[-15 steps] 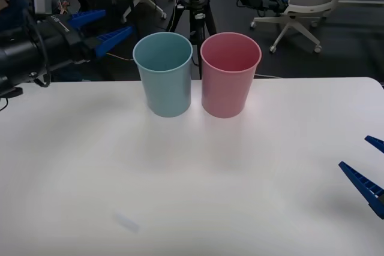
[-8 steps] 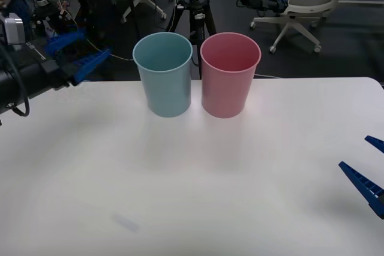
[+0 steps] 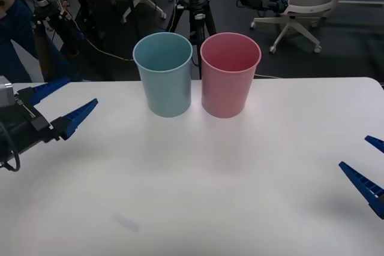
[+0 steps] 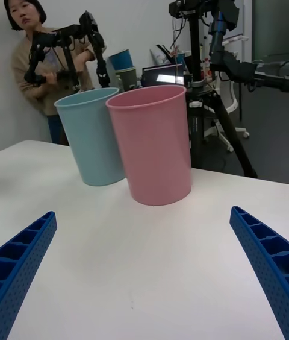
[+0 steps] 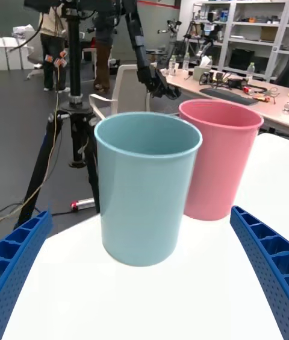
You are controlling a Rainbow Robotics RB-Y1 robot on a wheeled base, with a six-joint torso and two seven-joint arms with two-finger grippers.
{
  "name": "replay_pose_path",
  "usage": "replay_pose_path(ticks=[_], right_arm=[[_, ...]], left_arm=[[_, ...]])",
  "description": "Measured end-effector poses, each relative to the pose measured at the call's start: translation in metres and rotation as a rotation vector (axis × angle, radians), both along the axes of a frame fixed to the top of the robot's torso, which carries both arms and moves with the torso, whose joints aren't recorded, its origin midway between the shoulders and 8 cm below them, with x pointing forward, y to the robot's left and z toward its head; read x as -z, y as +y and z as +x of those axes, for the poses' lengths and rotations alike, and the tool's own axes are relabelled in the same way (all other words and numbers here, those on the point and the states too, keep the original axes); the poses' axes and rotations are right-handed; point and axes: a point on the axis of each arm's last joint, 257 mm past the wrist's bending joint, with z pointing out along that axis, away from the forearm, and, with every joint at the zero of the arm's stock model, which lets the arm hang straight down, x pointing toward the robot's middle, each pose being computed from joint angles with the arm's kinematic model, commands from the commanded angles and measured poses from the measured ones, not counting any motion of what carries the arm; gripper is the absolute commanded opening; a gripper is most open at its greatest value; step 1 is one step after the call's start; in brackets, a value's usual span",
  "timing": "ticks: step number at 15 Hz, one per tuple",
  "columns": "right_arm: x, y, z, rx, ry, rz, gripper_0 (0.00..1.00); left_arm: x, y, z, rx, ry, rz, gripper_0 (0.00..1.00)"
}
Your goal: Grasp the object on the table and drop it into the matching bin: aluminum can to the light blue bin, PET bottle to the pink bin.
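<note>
You see the white table (image 3: 240,196) with two bins standing near its far edge, close to the middle. The light blue bin (image 3: 163,73) is on the left and the pink bin (image 3: 230,73) is on the right; they stand upright, just beside each other, and their rims almost touch. From the views you have, you cannot tell where the can is; no red can lies on the table surface in front of the bins, and the insides of the bins are only partly seen.

Your left gripper (image 3: 65,101) hangs over the left edge of the table, its blue fingers spread wide and holding nothing, pointed toward the light blue bin. Your right gripper (image 3: 372,169) is at the right edge of the table, nearer to the front; its two fingers are also spread apart with nothing between them.
</note>
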Motion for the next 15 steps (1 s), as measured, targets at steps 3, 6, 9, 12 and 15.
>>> replay_pose_path(ticks=[3, 6, 9, 12, 15], right_arm=[[0.0, 0.0, 0.0, 0.0, 0.0, 0.0, 1.0], [0.0, 0.0, 0.0, 0.0, 0.0, 0.0, 1.0], [0.0, 0.0, 0.0, 0.0, 0.0, 0.0, 1.0], [0.0, 0.0, 0.0, 0.0, 0.0, 0.0, 1.0], [0.0, 0.0, 0.0, 0.0, 0.0, 0.0, 1.0]], left_arm=[[0.023, 0.011, -0.018, -0.047, -0.006, 0.001, 1.0], [0.035, 0.029, -0.037, -0.1, -0.02, 0.018, 1.0], [0.049, 0.047, -0.057, -0.143, 0.004, 0.021, 1.0], [0.056, 0.052, -0.077, -0.155, 0.025, 0.023, 1.0], [0.058, 0.052, -0.086, -0.157, 0.034, 0.023, 1.0]])
